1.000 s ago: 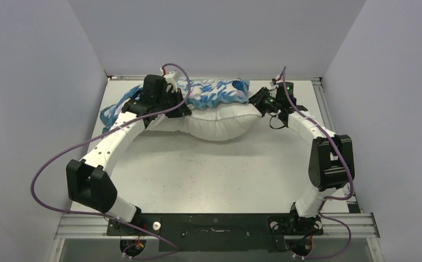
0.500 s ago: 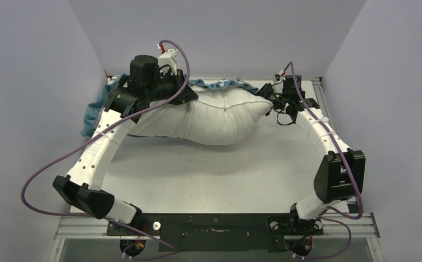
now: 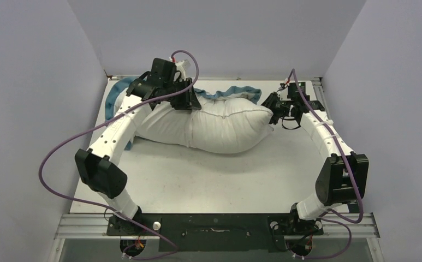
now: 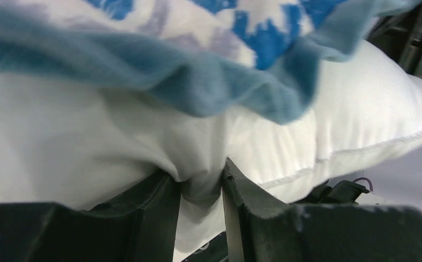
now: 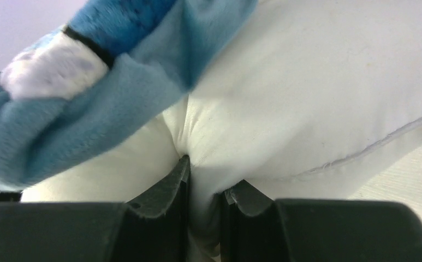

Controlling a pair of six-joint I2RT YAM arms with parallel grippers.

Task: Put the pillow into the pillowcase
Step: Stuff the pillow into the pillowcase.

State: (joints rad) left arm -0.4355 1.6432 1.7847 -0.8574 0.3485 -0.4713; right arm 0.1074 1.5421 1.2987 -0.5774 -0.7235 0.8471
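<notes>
The plump white pillow (image 3: pixel 219 123) lies across the far half of the table. The blue-edged pillowcase (image 3: pixel 236 91) is bunched behind and under it, with more blue cloth showing at the far left. My left gripper (image 3: pixel 189 101) sits on the pillow's top left. In the left wrist view its jaws (image 4: pixel 200 183) stand slightly apart, with a slack fold of the pillow (image 4: pixel 334 125) between them and the pillowcase (image 4: pixel 197 87) draped above. My right gripper (image 3: pixel 271 112) is at the pillow's right corner. Close up it (image 5: pixel 206 185) is shut on a pinch of the pillow (image 5: pixel 307 98), beside the pillowcase (image 5: pixel 88 125).
Grey walls enclose the white table (image 3: pixel 197 180) on three sides, close behind the pillow. Purple cables loop off both arms. A black mounting rail (image 3: pixel 214 225) runs along the near edge between the arm bases.
The pillow, lifted half a second ago, has come down onto the table. My left gripper is a little higher than a second ago and its jaws have parted. The right gripper keeps its pinch.
</notes>
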